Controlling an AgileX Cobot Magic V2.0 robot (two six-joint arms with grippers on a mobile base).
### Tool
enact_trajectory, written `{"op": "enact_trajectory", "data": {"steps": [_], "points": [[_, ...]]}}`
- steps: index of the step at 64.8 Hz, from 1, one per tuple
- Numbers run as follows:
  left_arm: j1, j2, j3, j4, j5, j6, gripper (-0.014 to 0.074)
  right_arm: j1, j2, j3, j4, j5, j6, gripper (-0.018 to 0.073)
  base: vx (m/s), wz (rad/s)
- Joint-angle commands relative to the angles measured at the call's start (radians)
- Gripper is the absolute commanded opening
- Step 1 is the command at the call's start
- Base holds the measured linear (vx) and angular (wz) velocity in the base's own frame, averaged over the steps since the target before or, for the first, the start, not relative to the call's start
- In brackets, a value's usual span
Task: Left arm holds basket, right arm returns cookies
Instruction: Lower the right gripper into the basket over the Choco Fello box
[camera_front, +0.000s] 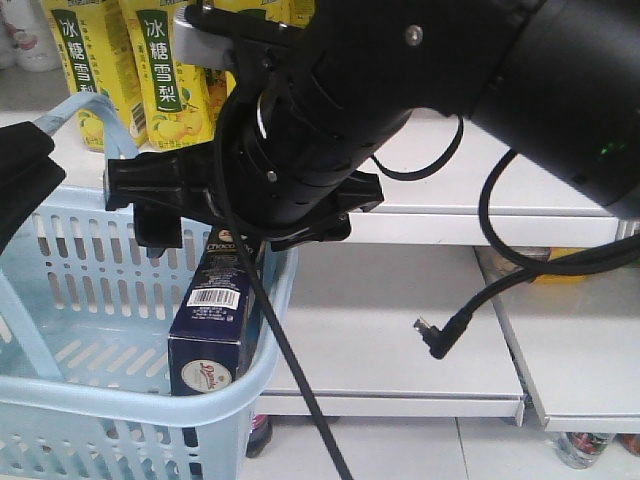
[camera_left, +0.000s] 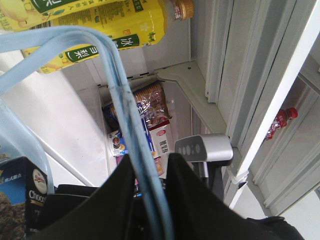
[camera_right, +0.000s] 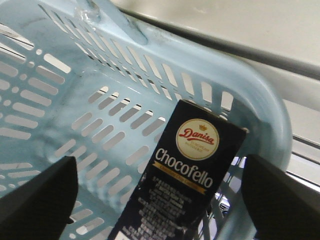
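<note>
The cookies (camera_front: 212, 320) are lying inside the basket (camera_front: 100, 400), tucked into its near right corner with the barcode side facing the front camera. The right gripper (camera_right: 157, 172) is hovering directly over the box with its fingers (camera_right: 35, 200) spread wide on either side, neither one pressing on the cardboard. The left gripper (camera_left: 150, 200) is clamping both loop handles (camera_left: 125, 100), which are running up between its closed black fingers. Yellow drink bottles (camera_front: 170, 70) are standing on the white shelf (camera_front: 400, 330) behind the basket's far edge.
</note>
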Motion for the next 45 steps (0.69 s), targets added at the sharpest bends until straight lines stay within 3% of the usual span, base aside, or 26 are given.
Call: {"op": "enact_trajectory", "data": {"steps": [1, 45], "points": [[0.0, 0.013, -0.028, -0.035, -0.04, 0.016, -0.0006, -0.001, -0.026, -0.031, 0.0, -0.055, 0.003, 0.0624, 0.0, 0.0], [0.0, 0.013, -0.028, -0.035, -0.04, 0.016, -0.0006, -0.001, 0.065, -0.03, 0.026, 0.014, -0.007, 0.0574, 0.0, 0.0]]}}
